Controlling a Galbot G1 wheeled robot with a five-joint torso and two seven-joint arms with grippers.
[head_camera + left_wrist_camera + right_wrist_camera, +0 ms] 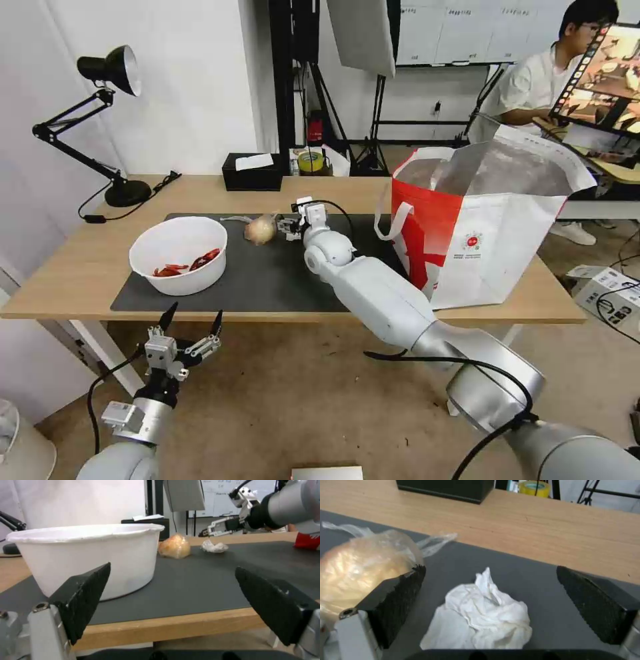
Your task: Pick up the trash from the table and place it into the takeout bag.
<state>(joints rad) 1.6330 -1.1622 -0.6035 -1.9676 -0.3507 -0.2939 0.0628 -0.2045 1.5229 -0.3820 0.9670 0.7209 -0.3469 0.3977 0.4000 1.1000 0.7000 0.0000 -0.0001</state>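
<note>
So the right gripper (486,605) is out over the dark grey mat (280,280), toward the table's far edge, jaws spread wide with the crumpled white tissue (480,620) sitting right between them. Nothing is held yet; the tissue lies flat on the mat. The finger on one side is pretty much up against the knotted clear bag (363,567) with the tan lump in it, which sits just beside the tissue.

Looks to me like this is the grab-the-tissue step, lined up but not closed. The next move needs a bit more descent and a clean squeeze on the tissue alone. The risk is that finger snagging the bag's loose plastic or shoving the lump along. Tissue is soft and squashy, so the jaws probably have to close nearly all the way.

The takeout bag (480,240) stands open at the table's right end, near the right arm, so it's a short carry once the tissue is up.

The white bowl (179,253) with red scraps sits on the mat's left part, near the front edge. The left gripper (191,321) hangs just off the table's front edge below the bowl, fingers also wide, holding nothing, seems to be just waiting
</note>
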